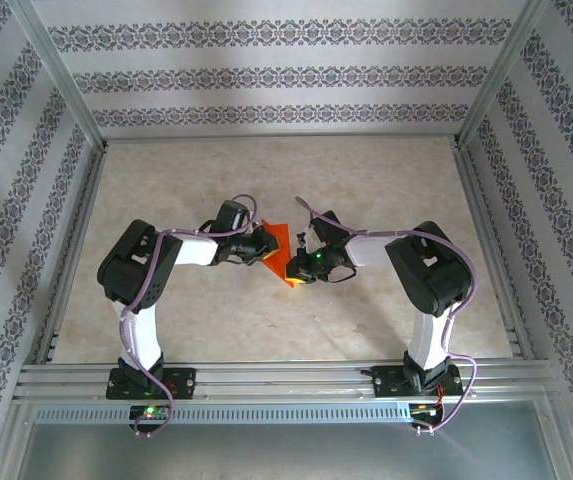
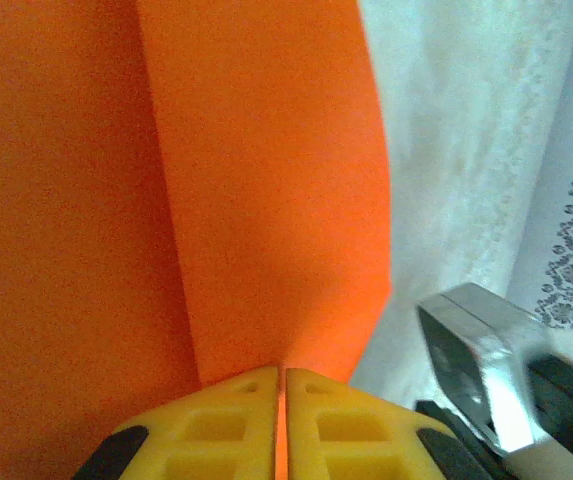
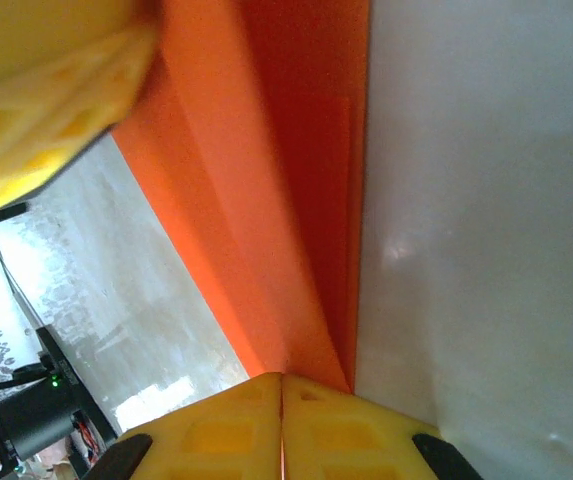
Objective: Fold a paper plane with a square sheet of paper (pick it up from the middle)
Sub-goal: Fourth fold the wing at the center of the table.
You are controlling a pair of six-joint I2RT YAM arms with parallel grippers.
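While the left pincer (image 2: 282,378) and the right pincer (image 3: 282,382) are each clamped shut on the creased orange paper (image 1: 278,252), which lies between them on the middle of the tabletop (image 1: 266,170), they would do best to hold it taut, pulling evenly so nothing tears.

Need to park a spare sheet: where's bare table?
The far half of the table, between the claws and the back wall, is bare. So is the near strip between the left base and right base. It is crowded at the centre, where the left claw and right claw both pinch the paper.
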